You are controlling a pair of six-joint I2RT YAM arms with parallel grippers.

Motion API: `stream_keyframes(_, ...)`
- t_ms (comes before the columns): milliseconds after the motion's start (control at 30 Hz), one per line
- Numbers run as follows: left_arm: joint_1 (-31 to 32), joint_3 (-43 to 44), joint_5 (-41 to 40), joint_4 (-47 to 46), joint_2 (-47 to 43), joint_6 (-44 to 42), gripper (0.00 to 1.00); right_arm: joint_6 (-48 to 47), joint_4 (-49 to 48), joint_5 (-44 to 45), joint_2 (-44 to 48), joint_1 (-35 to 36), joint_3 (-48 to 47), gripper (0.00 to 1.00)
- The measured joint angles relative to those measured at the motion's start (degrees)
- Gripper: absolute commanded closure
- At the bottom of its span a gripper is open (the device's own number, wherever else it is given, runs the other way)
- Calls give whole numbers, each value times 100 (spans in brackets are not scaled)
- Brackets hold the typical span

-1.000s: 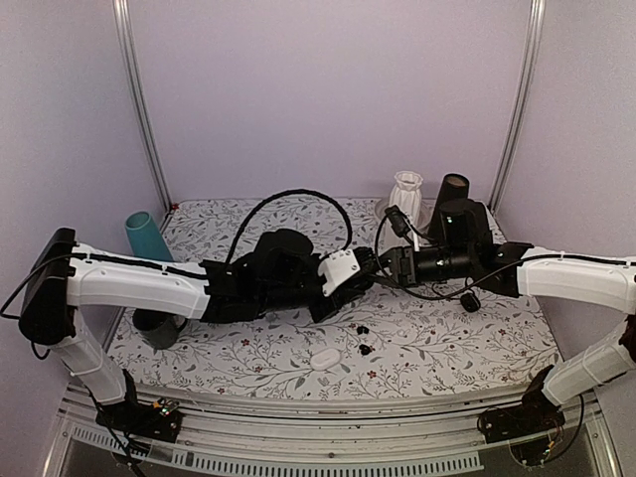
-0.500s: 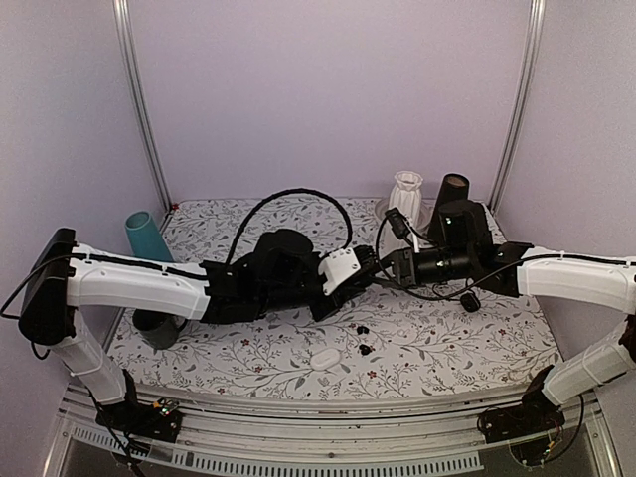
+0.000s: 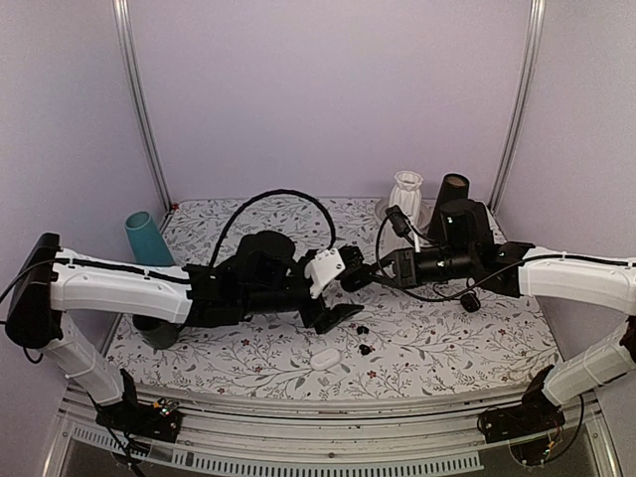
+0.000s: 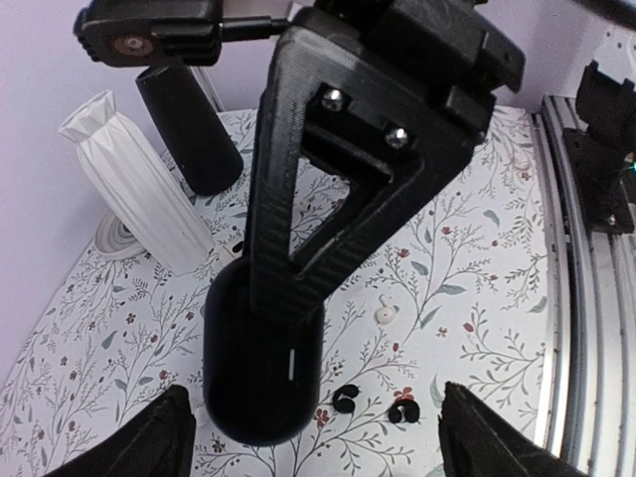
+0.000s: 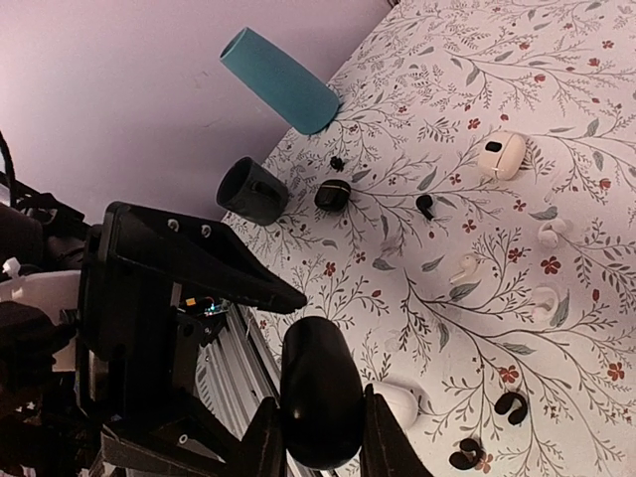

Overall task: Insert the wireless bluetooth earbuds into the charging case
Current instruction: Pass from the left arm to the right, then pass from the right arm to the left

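My right gripper [image 5: 323, 437] is shut on a glossy black charging case [image 5: 320, 393], held closed above the table; the case also shows in the left wrist view [image 4: 260, 358] and from the top [image 3: 354, 276]. My left gripper [image 4: 318, 447] stands wide open around it without touching, its fingers [image 4: 164, 437] far apart. Two tiny black earbuds [image 4: 345, 399] [image 4: 402, 409] lie on the floral cloth just below the case, also seen from the top [image 3: 362, 329] [image 3: 367, 349] and in the right wrist view [image 5: 511, 405] [image 5: 465, 455].
A white case [image 3: 325, 360] lies near the front edge. Another white case [image 5: 500, 156], a second black case [image 5: 332, 195] and several white earbuds [image 5: 465, 266] are scattered about. Teal cup [image 3: 147, 236] and dark cup [image 3: 154, 328] stand left; white vase [image 3: 405, 194] and black cylinder [image 3: 452, 194] behind.
My left gripper has opened wide, let go of the black case and drawn back very slightly to the left. The right gripper closed on the case and keeps it.
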State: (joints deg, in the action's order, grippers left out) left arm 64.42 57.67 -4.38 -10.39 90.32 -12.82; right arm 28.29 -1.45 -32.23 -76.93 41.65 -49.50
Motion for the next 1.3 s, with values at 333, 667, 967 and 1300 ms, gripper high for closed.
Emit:
stream_keyframes(333, -925, -501, 2055, -267, -835, 1099, 32, -660, 55, -310, 302, -2, 0, 96)
stream_keyframes(667, -1633, -553, 4295, -916, -826, 2465, 46, -1121, 203, -708, 446, -2, -216, 96)
stream_keyframes(967, -1633, -560, 4527, -1687, -662, 3375, 46, -841, -295, -601, 656, 0, -153, 96)
stream_keyframes(1300, -1596, -835, 3989, -3447, -531, 4400, 51, 26, -2127, 50, 756, 382, 214, 96)
